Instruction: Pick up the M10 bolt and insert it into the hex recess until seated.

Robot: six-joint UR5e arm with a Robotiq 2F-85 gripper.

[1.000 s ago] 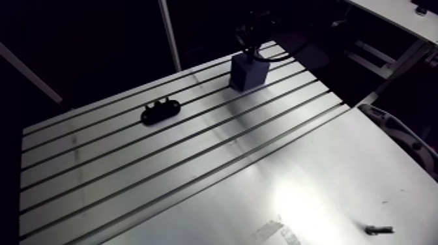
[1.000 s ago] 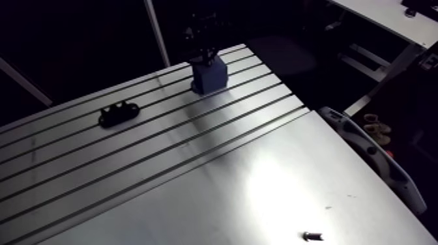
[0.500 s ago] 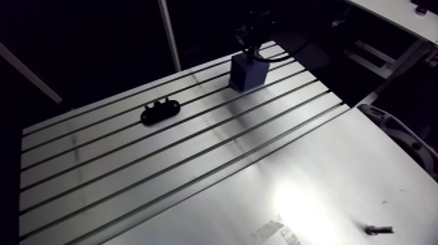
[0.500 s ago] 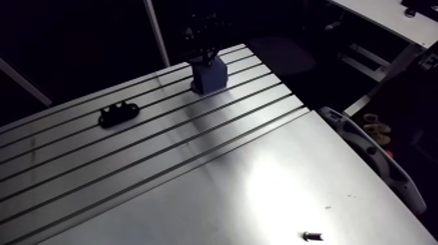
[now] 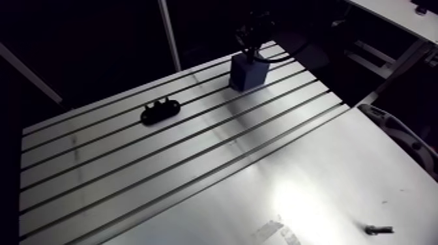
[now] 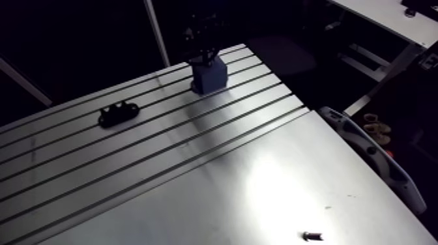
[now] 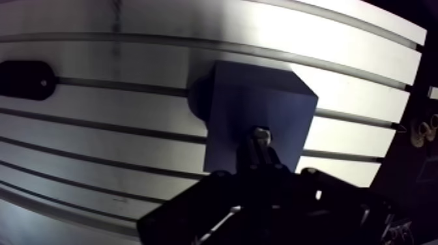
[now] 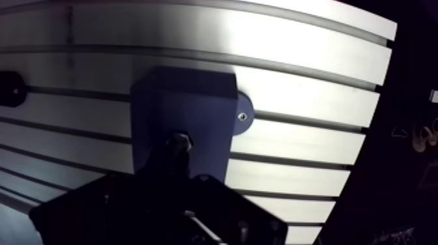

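The gripper (image 7: 261, 148) is clamped on the bolt (image 7: 261, 135), holding it upright just above the blue block (image 7: 228, 111). The bolt's long axis points down at the block's top face.

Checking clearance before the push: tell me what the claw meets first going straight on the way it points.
The blue block: the claw points down at its top face, with the bolt at its tip leading. Whether the bolt already touches is unclear.
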